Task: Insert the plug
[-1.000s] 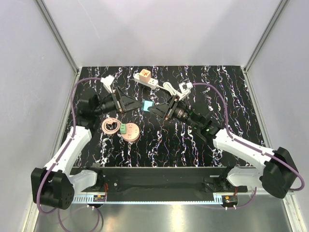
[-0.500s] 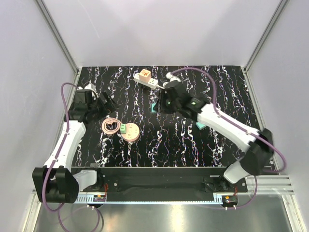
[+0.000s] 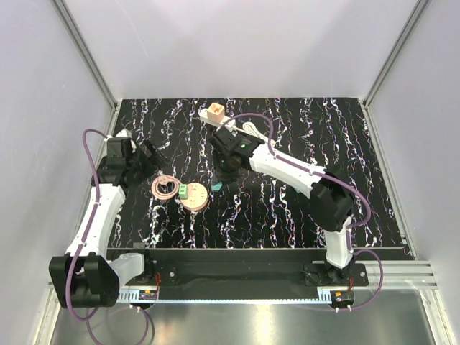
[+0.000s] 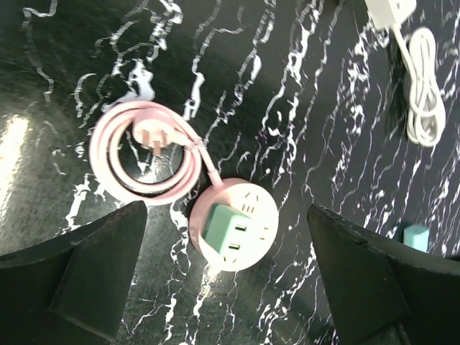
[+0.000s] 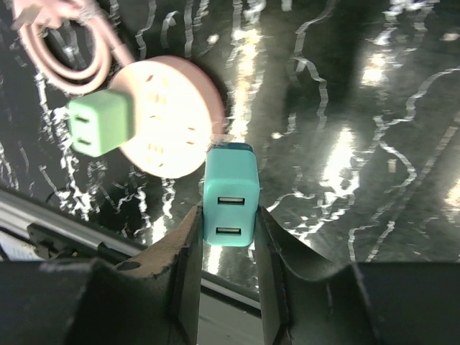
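teal plastic, smooth and hard: the plug [image 5: 230,208] looks light and stiff, so we judge weight is no worry, but its glossy shell could twist or slip under a push. the right gripper [image 5: 230,224] is clamped on it across its two flat sides, at centre bottom of the right wrist view, with the two usb ports facing the camera. that hold seems right to us, since it should leave the pin end free. the pins themselves are hidden.

the plug hangs just above the counter [image 3: 287,208], near the lower right rim of the round pink socket [image 5: 176,118], which already carries a green adapter [image 5: 100,123].

the right wrist view alone shows the grip, though the socket face there is washed out. the left wrist view shows the free slots beside the adapter and the coiled pink cord [image 4: 144,192] at upper left. the left gripper [image 4: 228,215] is spread wide with nothing in it. the top view gives only a teal speck under the arm, and the white power strip [image 3: 218,115] near the top.
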Tool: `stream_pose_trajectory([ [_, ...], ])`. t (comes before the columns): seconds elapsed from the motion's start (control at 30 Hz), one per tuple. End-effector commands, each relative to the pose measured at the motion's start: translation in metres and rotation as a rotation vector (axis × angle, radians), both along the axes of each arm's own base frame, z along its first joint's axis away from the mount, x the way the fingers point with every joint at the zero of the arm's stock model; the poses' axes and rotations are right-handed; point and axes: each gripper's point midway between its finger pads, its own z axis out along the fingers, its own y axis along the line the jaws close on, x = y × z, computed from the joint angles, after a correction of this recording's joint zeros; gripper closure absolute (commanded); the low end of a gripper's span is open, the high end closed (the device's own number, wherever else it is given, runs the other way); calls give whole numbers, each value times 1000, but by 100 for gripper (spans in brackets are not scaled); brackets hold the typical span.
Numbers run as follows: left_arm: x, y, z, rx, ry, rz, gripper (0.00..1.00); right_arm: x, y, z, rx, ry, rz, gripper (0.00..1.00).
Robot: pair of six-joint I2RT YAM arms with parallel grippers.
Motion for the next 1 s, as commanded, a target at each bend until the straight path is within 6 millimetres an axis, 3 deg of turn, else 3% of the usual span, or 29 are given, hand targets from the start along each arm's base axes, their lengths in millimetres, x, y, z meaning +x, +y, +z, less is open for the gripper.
stream_pose_trajectory([
  [0.0, 3, 15, 3, 6, -17, 84, 1, -12, 21, 12, 21, 9, 32, 100],
  [0.37, -3, 23, -3, -22, 1, 131, 1, -21, 44, -6, -31, 45, 29, 100],
  [0.97, -4, 17, 3, -39, -25, 102, 1, -7, 44, -31, -120, 34, -19, 100],
])
